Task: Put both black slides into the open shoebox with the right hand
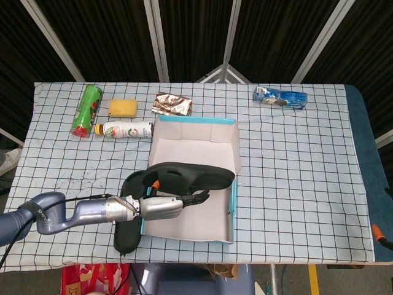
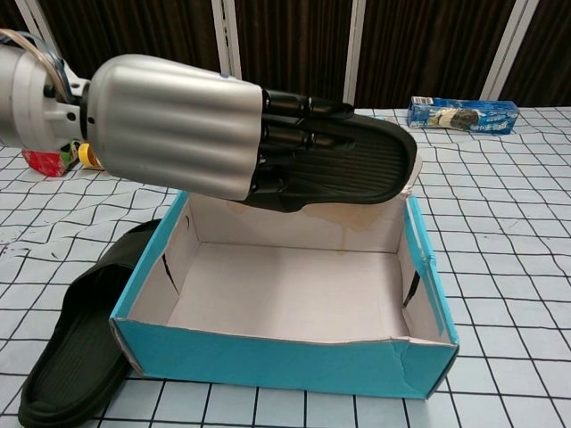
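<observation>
One black slide [image 1: 184, 174] [image 2: 357, 165] hangs level over the open shoebox [image 1: 232, 203] [image 2: 285, 361], above its back half. My left hand [image 1: 161, 206] [image 2: 178, 125] grips this slide from the left, fingers curled over its edge. The box is blue outside and bare cardboard inside, with its lid folded up at the far side; nothing lies in it. The second black slide [image 1: 126, 233] [image 2: 76, 348] lies on the checked cloth against the box's left wall, partly hidden under my forearm in the head view. My right hand shows at the head view's right edge.
Behind the box to the left lie a green chip can [image 1: 86, 109], a white bottle [image 1: 126, 129], a yellow sponge [image 1: 123, 107] and a foil packet [image 1: 172, 103]. A blue cookie pack [image 1: 280, 96] [image 2: 464, 113] lies at the far right.
</observation>
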Controlling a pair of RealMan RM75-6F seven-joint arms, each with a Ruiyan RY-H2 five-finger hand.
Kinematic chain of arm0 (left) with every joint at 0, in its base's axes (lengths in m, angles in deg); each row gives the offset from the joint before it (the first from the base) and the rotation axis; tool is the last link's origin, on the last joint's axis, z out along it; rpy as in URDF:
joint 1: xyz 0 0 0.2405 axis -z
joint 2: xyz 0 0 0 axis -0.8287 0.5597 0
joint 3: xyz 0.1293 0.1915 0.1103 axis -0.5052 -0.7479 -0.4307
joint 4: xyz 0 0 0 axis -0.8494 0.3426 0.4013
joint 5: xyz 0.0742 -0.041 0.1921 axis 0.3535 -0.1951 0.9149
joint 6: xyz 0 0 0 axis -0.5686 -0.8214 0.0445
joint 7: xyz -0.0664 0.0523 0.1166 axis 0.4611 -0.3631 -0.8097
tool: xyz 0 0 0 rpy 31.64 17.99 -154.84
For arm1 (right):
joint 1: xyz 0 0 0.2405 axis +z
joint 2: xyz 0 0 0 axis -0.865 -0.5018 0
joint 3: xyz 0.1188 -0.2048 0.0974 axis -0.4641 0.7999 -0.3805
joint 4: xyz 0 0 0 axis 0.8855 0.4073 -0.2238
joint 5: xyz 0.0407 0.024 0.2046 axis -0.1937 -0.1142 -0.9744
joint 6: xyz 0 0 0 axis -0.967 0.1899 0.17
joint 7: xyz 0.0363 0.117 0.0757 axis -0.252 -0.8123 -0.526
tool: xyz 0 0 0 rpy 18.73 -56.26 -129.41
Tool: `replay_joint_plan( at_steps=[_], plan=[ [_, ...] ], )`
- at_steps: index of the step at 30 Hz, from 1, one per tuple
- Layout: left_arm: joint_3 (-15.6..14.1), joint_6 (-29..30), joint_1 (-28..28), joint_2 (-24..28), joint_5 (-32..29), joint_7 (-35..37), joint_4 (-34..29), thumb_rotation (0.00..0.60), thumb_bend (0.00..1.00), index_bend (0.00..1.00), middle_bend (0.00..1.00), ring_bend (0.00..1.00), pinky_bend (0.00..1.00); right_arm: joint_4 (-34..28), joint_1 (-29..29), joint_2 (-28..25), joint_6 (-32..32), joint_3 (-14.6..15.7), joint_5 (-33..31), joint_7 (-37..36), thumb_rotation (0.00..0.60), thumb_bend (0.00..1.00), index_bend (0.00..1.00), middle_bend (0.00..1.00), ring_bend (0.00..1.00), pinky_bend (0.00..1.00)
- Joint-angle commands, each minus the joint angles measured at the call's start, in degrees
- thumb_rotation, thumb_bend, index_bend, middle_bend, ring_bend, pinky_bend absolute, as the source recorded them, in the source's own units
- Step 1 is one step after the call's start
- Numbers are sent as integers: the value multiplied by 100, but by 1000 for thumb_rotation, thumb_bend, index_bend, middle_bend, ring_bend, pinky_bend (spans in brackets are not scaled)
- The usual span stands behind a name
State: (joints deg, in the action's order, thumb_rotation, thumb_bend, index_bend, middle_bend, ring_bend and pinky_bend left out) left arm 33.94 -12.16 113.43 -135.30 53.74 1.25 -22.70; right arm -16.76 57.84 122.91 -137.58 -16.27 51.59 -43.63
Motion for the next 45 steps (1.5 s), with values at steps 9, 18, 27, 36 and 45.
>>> replay_joint_plan(
  at_steps=[9,18,27,36,45],
  plan=[
    [-262,-23,417,-202,161,267,323,600,424,513,449,4,22,7,6,1,19,-5,-9,-15,600,349,105,69,46,0],
    [-414,-80,582,-341,172,257,468,600,425,514,449,4,22,35,-4,-6,6,-7,-5,-78,600,348,105,69,47,0],
    [-579,-297,672,-421,119,196,484,600,426,515,445,4,23,34,-2,-5,7,-6,2,-86,600,349,105,69,47,0],
    [-589,-337,709,-515,-65,186,616,600,427,515,444,4,23,69,-1,-8,28,-16,-27,-150,600,349,105,69,47,0],
    [-678,-220,693,-792,-227,279,874,600,427,506,429,4,22,84,-4,-12,35,-19,-35,-185,600,348,105,69,47,0]
  ],
)
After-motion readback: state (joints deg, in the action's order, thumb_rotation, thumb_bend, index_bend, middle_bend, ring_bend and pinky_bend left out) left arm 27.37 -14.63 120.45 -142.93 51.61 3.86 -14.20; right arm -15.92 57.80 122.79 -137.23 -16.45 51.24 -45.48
